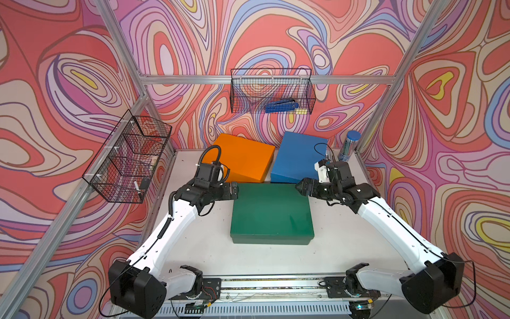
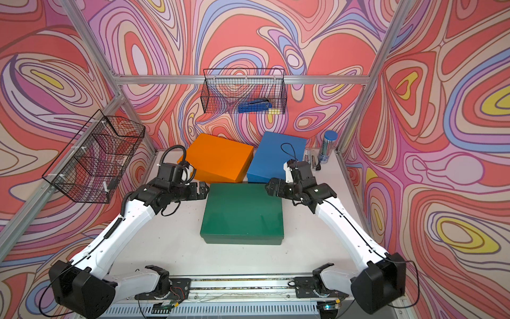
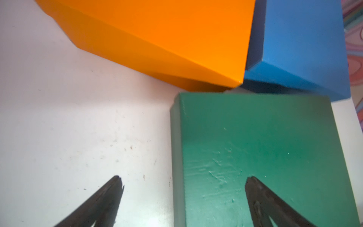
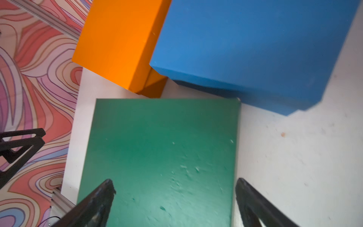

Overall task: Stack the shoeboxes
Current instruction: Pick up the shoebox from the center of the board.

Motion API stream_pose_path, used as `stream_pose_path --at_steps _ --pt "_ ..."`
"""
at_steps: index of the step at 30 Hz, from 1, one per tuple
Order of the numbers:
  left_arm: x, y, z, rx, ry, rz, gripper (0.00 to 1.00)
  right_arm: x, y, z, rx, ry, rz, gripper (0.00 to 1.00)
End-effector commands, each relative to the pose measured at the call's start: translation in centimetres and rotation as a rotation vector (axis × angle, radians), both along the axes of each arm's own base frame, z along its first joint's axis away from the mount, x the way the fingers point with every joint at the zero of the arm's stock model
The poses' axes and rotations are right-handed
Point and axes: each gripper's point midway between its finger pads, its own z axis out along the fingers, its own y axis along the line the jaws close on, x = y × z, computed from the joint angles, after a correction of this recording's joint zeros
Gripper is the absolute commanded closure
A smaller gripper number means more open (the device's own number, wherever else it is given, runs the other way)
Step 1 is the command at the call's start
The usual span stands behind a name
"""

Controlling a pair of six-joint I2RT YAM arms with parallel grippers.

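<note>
Plainly, no box sits on another. In both top views the green box lies flat at the middle of the tabletop, lid on. The orange box is at the far edge toward the left corner, and the blue box is at the far edge toward the right corner. Their near corners come close to the green box's far edge. All three have plain coloured faces. The left gripper hangs at the green box's far left corner and the right gripper at its far right corner. A wire basket on the back wall holds a blue tool. A second basket hangs on the left wall, and a tube with a blue cap stands in the far right corner; any print on it is too small to read.

In the left wrist view the left gripper is spread wide and grips nothing: one finger is over the bare tabletop, the other over the green lid. The orange box and blue box meet at a corner beyond it.

In the right wrist view the right gripper is likewise wide apart and empty, one finger above the green box, the other above the tabletop
</note>
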Motion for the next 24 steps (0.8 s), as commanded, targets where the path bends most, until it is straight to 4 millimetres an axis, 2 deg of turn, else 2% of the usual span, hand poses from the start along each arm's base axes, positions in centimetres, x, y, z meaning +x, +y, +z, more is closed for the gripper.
stream_pose_path --at_steps 1,6,11,13,17,24 --pt "2.7 2.3 0.6 0.067 -0.018 0.02 0.0 3.4 2.7 0.0 0.009 -0.032 0.025 0.02" --pt "7.9 3.9 1.1 0.128 -0.057 0.043 0.0 7.9 5.3 -0.3 -0.02 -0.087 -0.019 0.02" --pt "12.8 5.4 0.3 0.186 -0.069 0.074 0.0 10.8 7.6 -0.9 -0.035 -0.108 -0.055 0.02" --pt "14.4 5.8 -0.3 0.22 -0.063 0.078 0.0 11.6 8.4 -1.2 -0.036 -0.117 -0.066 0.02" --pt "17.4 6.8 -1.3 0.267 -0.069 0.097 0.0 13.2 10.2 -2.8 -0.041 -0.104 -0.078 0.01" --pt "21.5 8.7 -2.1 0.3 -0.075 0.113 0.0 15.3 12.5 -4.2 -0.05 -0.098 -0.079 0.02"
